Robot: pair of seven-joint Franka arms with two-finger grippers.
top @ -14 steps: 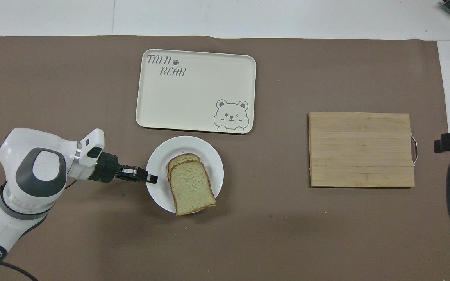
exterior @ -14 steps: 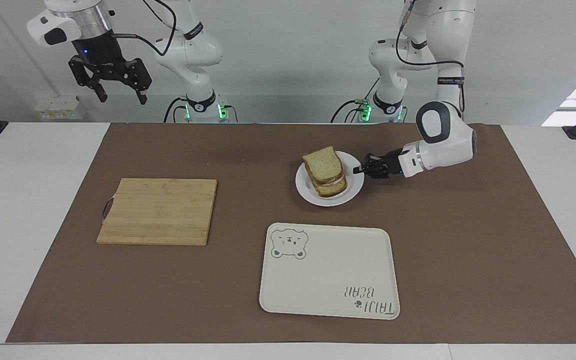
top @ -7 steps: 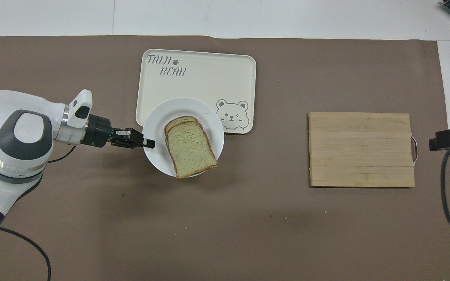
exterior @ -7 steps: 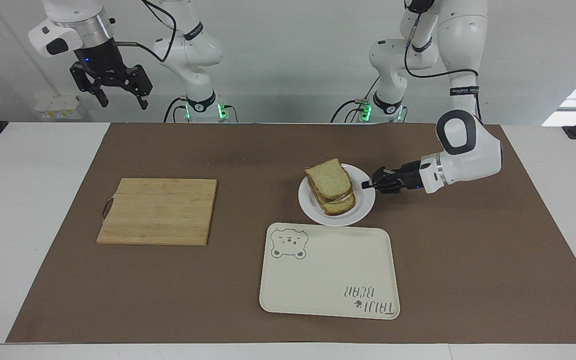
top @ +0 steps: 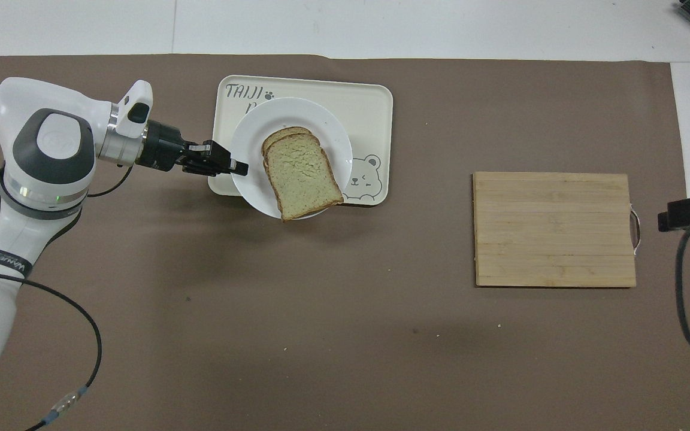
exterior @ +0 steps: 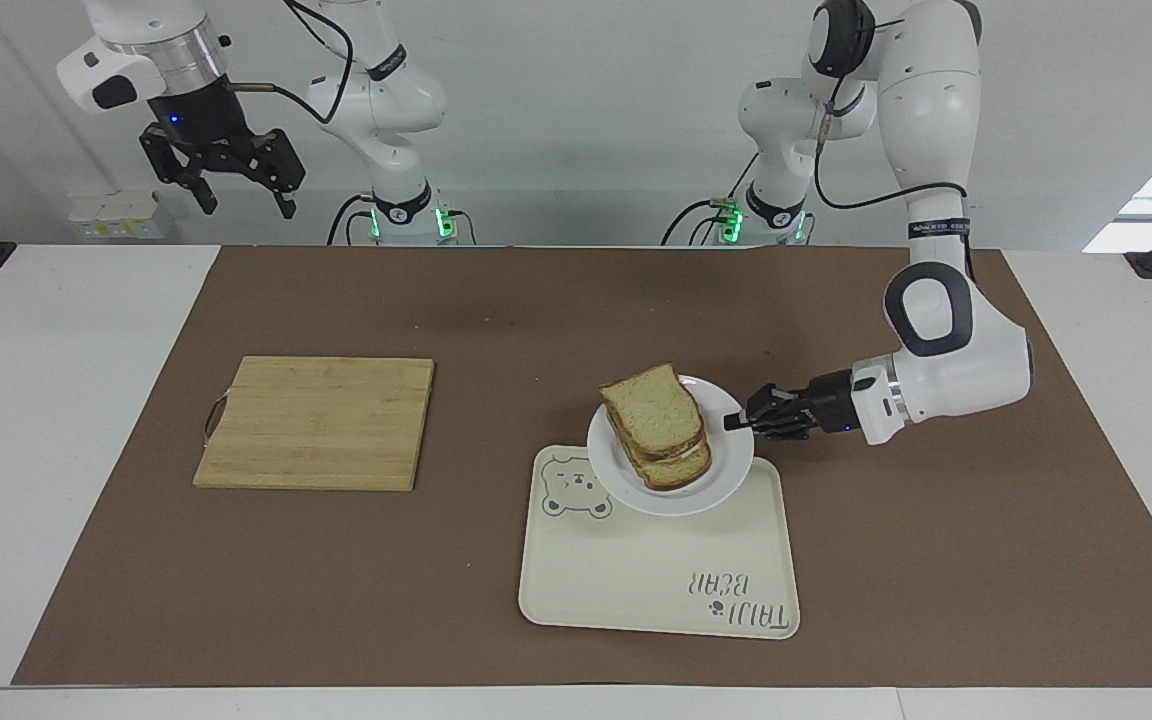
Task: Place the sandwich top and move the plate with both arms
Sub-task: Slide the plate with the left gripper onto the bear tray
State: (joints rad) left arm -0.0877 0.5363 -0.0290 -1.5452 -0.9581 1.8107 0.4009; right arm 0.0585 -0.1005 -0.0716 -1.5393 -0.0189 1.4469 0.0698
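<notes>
The white plate [exterior: 726, 470] carries a stacked sandwich, with the plain sandwich top [exterior: 651, 405] lying on the stack. My left gripper [exterior: 736, 420] is shut on the plate's rim at the left arm's side and holds the plate in the air over the cream tray's [exterior: 656, 580] edge nearer the robots. In the overhead view the left gripper [top: 238, 169] pinches the plate [top: 249, 131], and the sandwich top [top: 303, 175] overhangs its rim. My right gripper [exterior: 241, 195] hangs open and empty, high over the right arm's end of the table, and waits.
A wooden cutting board [exterior: 316, 420] lies bare on the brown mat toward the right arm's end; it also shows in the overhead view [top: 554, 230]. The tray [top: 375, 102] with its bear drawing holds nothing else.
My left gripper has carried the plate with the sandwich away from the robots, from the mat to over the tray's nearer edge. The right gripper has stayed raised.
</notes>
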